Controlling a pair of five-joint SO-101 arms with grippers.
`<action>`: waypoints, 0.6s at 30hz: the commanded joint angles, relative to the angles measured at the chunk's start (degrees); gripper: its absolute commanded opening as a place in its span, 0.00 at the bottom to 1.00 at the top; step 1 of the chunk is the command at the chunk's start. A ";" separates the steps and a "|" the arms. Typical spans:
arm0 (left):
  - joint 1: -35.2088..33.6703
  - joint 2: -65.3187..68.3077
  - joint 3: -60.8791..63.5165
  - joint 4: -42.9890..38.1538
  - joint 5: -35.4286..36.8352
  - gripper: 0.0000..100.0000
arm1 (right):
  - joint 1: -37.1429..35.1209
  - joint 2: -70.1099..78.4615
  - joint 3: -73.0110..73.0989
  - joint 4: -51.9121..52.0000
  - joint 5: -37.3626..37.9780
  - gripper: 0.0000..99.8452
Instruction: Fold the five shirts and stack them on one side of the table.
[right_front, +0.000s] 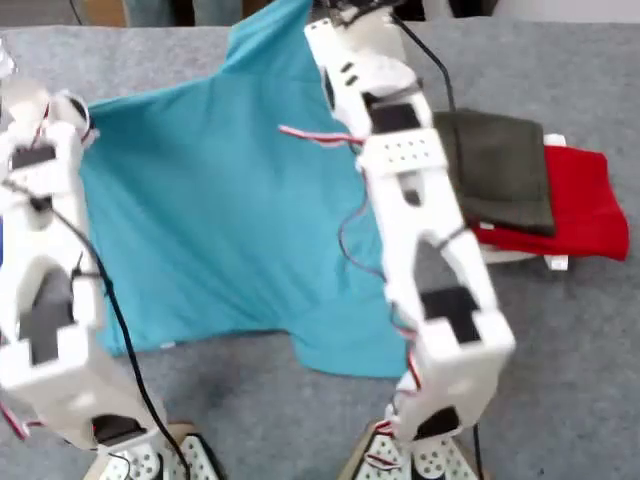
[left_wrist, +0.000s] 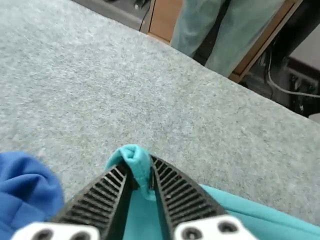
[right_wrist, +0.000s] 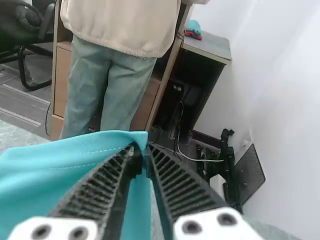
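On the grey table (right_front: 560, 80), centre-left, lies the teal shirt (right_front: 220, 220), spread mostly flat, w/ one sleeve poking toward the arm bases at the near edge. L gripper (left_wrist: 142, 175) is clenched on a bunched bit of the shirt's edge. In left wrist view, teal fabric pokes out btw its ribbed black fingers (left_wrist: 107, 192), low over the table surface. A blue cloth (left_wrist: 25, 187) sits on the table just beside that gripper. R gripper (right_wrist: 141, 155) is also clamped on the teal shirt, hem pinched btw its fingers. Fabric drapes away from it to one side & the room shows behind, so this corner is held up off the table. High view: the shirt's far corner rises to a peak at the far edge by the tip of the right arm (right_front: 420, 220). The left arm (right_front: 45, 250) stands along the shirt's left side. Right of the right arm is a stack: a dark olive folded shirt (right_front: 495, 170) on a red folded shirt (right_front: 585, 210), the red one sticking out further right. Sth white & flat (right_front: 555, 262) shows under the red shirt's near edge; can't tell what. The arm hides the gap btw stack & teal shirt.
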 joint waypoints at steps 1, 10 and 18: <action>0.13 7.21 -21.41 10.46 0.53 0.03 | 1.41 8.22 -20.26 6.15 0.09 0.01; 0.04 16.97 -44.70 32.97 -0.62 0.03 | 1.93 30.29 -62.02 31.82 0.00 0.01; 0.04 17.85 -46.73 52.84 -12.40 0.03 | 4.66 35.03 -79.08 58.64 0.00 0.01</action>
